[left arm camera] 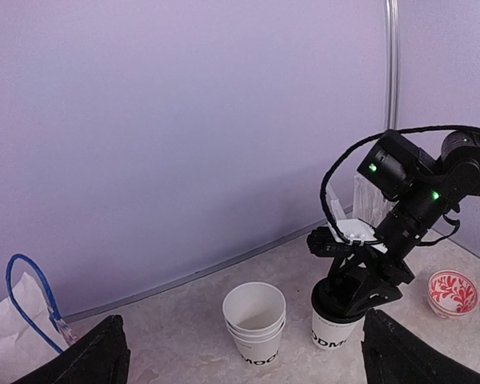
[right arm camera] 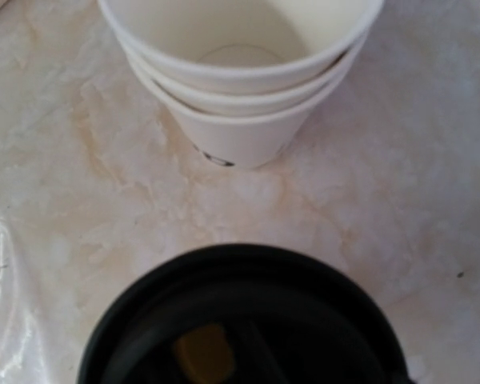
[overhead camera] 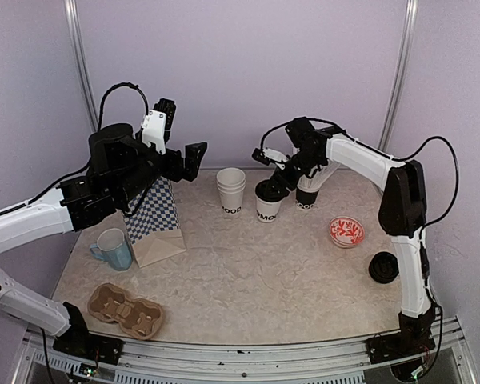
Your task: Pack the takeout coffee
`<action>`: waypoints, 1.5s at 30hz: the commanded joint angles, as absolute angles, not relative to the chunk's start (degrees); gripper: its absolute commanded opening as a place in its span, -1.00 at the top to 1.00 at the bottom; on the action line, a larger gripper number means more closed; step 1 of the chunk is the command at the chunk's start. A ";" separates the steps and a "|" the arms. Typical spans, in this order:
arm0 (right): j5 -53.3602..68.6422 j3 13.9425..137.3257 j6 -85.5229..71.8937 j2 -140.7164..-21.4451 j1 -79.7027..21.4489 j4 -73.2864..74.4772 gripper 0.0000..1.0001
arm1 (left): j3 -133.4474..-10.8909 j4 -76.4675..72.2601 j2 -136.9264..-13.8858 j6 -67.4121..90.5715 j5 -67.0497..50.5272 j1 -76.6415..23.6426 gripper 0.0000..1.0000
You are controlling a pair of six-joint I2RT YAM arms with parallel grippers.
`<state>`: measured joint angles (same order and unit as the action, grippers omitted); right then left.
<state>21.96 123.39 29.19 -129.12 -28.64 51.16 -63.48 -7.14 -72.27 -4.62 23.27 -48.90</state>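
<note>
The only readable print is the black word "MOOD", set low on the white paper cups at the far middle of the table [overhead camera: 264, 272]. It shows on the stack of cups [overhead camera: 230, 190] to the left and on the right cup [overhead camera: 306, 202]. The middle cup [overhead camera: 267, 210], under a black lid [right arm camera: 240, 312], shows only "DMO". In the right wrist view the stack's print is too blurred to read.

Probably a lab booth: plain lilac walls [overhead camera: 240, 72], marbled table [overhead camera: 264, 272]
</note>
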 commanded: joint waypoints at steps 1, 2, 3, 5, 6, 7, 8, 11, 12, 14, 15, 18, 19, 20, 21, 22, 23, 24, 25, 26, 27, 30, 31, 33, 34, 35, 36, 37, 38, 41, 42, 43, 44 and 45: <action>23.67 126.27 26.74 -131.17 -28.56 53.52 -0.42 | -65.16 -6.35 -72.73 -5.71 23.64 -49.22 -0.97; 23.65 126.58 26.54 -131.40 -28.56 53.84 -0.45 | -65.16 -6.27 -72.83 -5.71 23.60 -49.22 -0.97; 23.62 126.84 26.40 -131.43 -28.56 53.97 -0.50 | -65.27 -6.20 -72.92 -5.71 23.56 -49.20 -0.97; 23.87 126.85 26.24 -131.05 -28.56 54.14 -0.56 | -65.31 -6.02 -73.10 -5.71 23.50 -49.22 -0.97; 24.02 127.03 26.09 -130.66 -28.56 54.22 -0.60 | -65.50 -5.86 -73.18 -5.71 23.41 -49.21 -0.97; 24.20 127.29 25.77 -130.23 -28.56 54.37 -0.67 | -65.58 -5.74 -73.33 -5.71 23.36 -49.20 -0.97; 24.49 128.00 25.49 -129.77 -28.56 54.67 -0.79 | -65.60 -5.67 -73.37 -5.71 23.31 -49.22 -0.97; 26.00 128.62 24.71 -127.47 -28.71 55.06 -0.84 | -65.74 -5.56 -73.39 -5.71 23.30 -49.20 -0.97; 26.09 128.37 24.43 -126.41 -28.92 54.77 -0.85 | -65.72 -5.54 -73.32 -5.71 23.29 -49.22 -0.97; 25.40 128.30 24.82 -124.90 -29.78 54.11 -0.84 | -65.82 -5.54 -73.30 -5.76 23.21 -49.13 -0.97; 24.39 128.29 25.31 -124.48 -30.43 53.60 -0.81 | -65.83 -5.54 -73.26 -5.65 23.27 -49.13 -0.96; 19.84 129.39 28.07 -124.71 -33.17 51.86 -0.63 | -65.86 -5.56 -73.00 -4.63 22.81 -48.51 -0.96; 18.72 129.97 28.61 -125.31 -33.93 51.07 -0.55 | -65.98 -5.42 -72.89 -4.11 22.46 -48.25 -0.95; 18.22 130.89 28.91 -126.25 -34.49 50.39 -0.48 | -66.08 -5.23 -72.80 -3.62 21.86 -48.03 -0.93; 18.16 131.88 29.10 -127.05 -35.09 49.90 -0.42 | -66.16 -5.07 -72.54 -3.34 21.09 -47.81 -0.91; 17.81 133.04 29.43 -127.82 -35.57 49.27 -0.36 | -66.18 -4.95 -72.24 -3.26 20.08 -47.59 -0.87; 17.17 133.57 29.87 -128.48 -36.10 48.54 -0.32 | -66.10 -4.99 -72.05 -3.25 19.26 -47.55 -0.85; 16.56 134.06 30.29 -129.13 -36.80 47.78 -0.27 | -66.03 -5.07 -71.67 -3.31 18.59 -47.55 -0.84; 16.12 134.51 30.63 -129.70 -37.35 46.85 -0.24 | -65.95 -5.22 -71.53 -3.46 18.46 -47.48 -0.83; 15.75 135.00 30.82 -130.25 -37.59 45.97 -0.22 | -65.79 -5.30 -71.40 -3.63 18.50 -47.46 -0.83; 15.50 135.54 30.92 -130.85 -37.95 44.82 -0.20 | -65.75 -5.35 -71.24 -3.78 18.65 -47.42 -0.83; 15.51 137.61 30.94 -132.94 -38.79 42.55 -0.12 | -65.87 -5.19 -71.10 -3.91 18.45 -47.33 -0.83; 15.73 138.31 31.06 -133.76 -38.95 42.23 -0.10 | -65.85 -5.19 -71.06 -3.81 18.19 -47.30 -0.83; 15.79 139.00 31.27 -135.16 -39.38 41.58 -0.09 | -65.85 -5.16 -71.02 -3.67 17.86 -47.12 -0.83; 15.72 139.18 31.29 -135.86 -39.52 41.35 -0.09 | -65.88 -5.11 -70.95 -3.61 17.79 -47.05 -0.83; 15.66 139.40 31.29 -136.59 -39.57 41.05 -0.09 | -65.88 -5.10 -70.89 -3.60 17.62 -46.98 -0.84; 15.59 139.69 31.18 -137.26 -39.68 40.80 -0.09 | -65.91 -5.10 -70.85 -3.56 17.52 -46.94 -0.83; 15.42 139.94 31.00 -137.95 -39.72 40.52 -0.08 | -65.92 -5.10 -70.84 -3.48 17.37 -46.86 -0.83; 15.31 140.23 30.87 -138.53 -39.68 40.34 -0.07 | -65.90 -5.10 -70.81 -3.37 17.13 -46.78 -0.83; 15.36 140.69 30.77 -140.16 -39.72 40.17 -0.04 | -66.01 -4.97 -70.83 -3.33 16.66 -46.66 -0.83; 15.53 140.79 30.69 -140.48 -39.73 40.16 -0.03 | -66.01 -4.93 -70.84 -3.29 16.60 -46.66 -0.83; 15.64 140.81 30.68 -140.66 -39.72 40.30 -0.01 | -66.07 -4.88 -70.91 -3.33 16.57 -46.65 -0.83; 15.83 140.83 30.63 -140.83 -39.67 40.35 0.01 | -66.06 -4.84 -70.92 -3.34 16.53 -46.61 -0.83; 16.01 140.85 30.67 -140.98 -39.71 40.41 0.03 | -66.09 -4.83 -70.93 -3.25 16.46 -46.59 -0.83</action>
